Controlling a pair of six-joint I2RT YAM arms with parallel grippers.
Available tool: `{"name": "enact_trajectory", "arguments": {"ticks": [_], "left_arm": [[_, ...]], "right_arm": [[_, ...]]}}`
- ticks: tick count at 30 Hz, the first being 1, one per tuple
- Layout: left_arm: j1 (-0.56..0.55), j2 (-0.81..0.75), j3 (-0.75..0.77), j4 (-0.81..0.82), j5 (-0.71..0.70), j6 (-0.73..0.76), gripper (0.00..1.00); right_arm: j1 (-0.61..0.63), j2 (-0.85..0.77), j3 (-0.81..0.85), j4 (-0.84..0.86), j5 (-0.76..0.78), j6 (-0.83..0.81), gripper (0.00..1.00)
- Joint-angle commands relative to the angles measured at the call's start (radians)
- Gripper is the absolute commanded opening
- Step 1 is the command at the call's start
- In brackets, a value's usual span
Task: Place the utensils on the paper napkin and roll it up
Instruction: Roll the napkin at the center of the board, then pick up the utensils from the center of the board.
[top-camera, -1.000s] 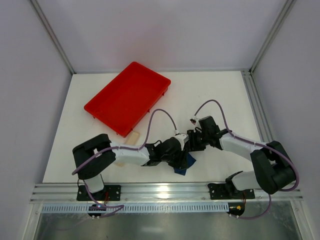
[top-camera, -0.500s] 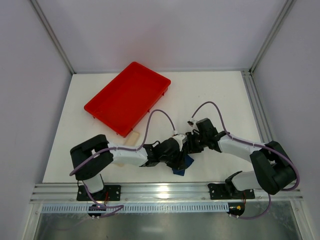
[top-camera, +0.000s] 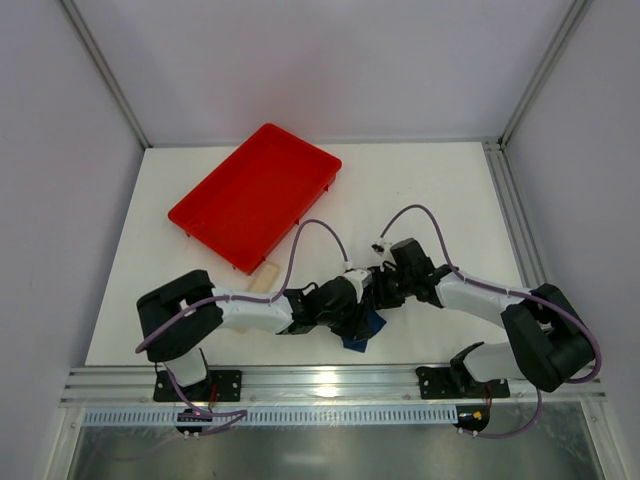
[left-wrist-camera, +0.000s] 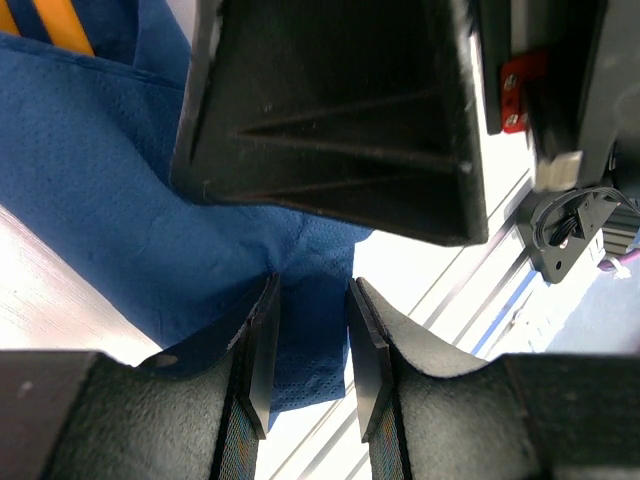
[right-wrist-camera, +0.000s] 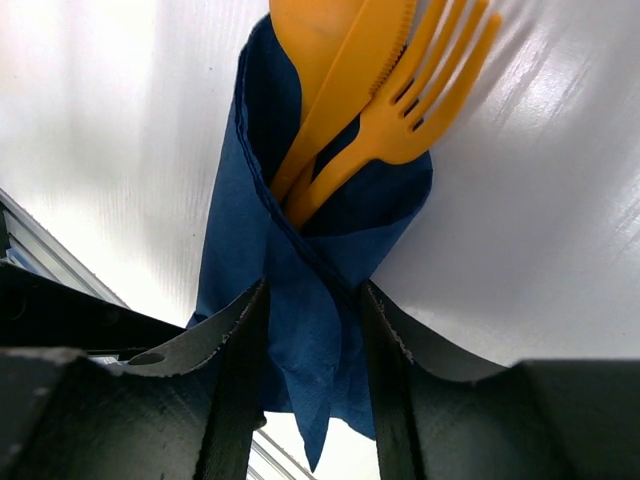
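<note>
napkin (right-wrist-camera: 240, 220) wraps utensils (right-wrist-camera: 370, 110) (fork tines poking out) | right gripper (right-wrist-camera: 313, 300) clamps napkin | left gripper (left-wrist-camera: 312, 300) pinches a napkin fold | tray (top-camera: 255, 195) well apart

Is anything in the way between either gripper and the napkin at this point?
Nothing visible. The right gripper has its fingers against both sides of the napkin, which is wrapped around the utensils; their ends stick out of its far end. The left gripper pinches a fold of the same napkin.
</note>
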Motion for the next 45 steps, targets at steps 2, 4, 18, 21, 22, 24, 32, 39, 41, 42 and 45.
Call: {"name": "enact_trajectory", "arguments": {"ticks": [2,4,18,21,22,24,32,39,41,42,45], "left_arm": [[-0.006,-0.024,-0.022,-0.061,-0.026,0.028,0.38],[-0.006,-0.027,-0.024,-0.062,-0.026,0.028,0.38],[-0.006,-0.068,0.004,-0.081,-0.041,0.007,0.41],[-0.006,-0.079,0.034,-0.105,-0.052,-0.003,0.44],[-0.006,-0.079,0.040,-0.117,-0.058,-0.001,0.45],[-0.004,-0.059,0.063,-0.134,-0.067,0.005,0.45],[-0.004,-0.013,0.021,-0.093,-0.035,-0.006,0.43],[-0.004,-0.013,-0.007,-0.076,-0.043,-0.009,0.42],[-0.004,-0.010,-0.015,-0.070,-0.043,-0.012,0.41],[-0.004,-0.010,-0.015,-0.067,-0.041,-0.012,0.42],[-0.004,-0.004,-0.019,-0.058,-0.040,-0.013,0.41]], "right_arm": [[0.028,0.011,-0.004,-0.039,0.060,-0.021,0.41],[0.026,0.011,-0.006,-0.043,0.072,-0.016,0.38],[0.026,-0.037,0.005,0.009,0.092,-0.028,0.04],[0.026,-0.080,-0.026,0.066,0.080,-0.009,0.04],[0.026,-0.083,-0.026,0.067,0.080,-0.004,0.04],[0.026,-0.086,-0.024,0.060,0.080,0.004,0.04],[0.026,-0.077,-0.027,0.047,0.093,0.050,0.06],[0.028,-0.103,-0.014,0.020,0.126,0.077,0.37],[0.034,-0.092,-0.010,0.017,0.129,0.079,0.38],[0.037,-0.087,-0.007,0.015,0.133,0.077,0.40],[0.049,-0.060,0.002,0.015,0.153,0.073,0.42]]}}
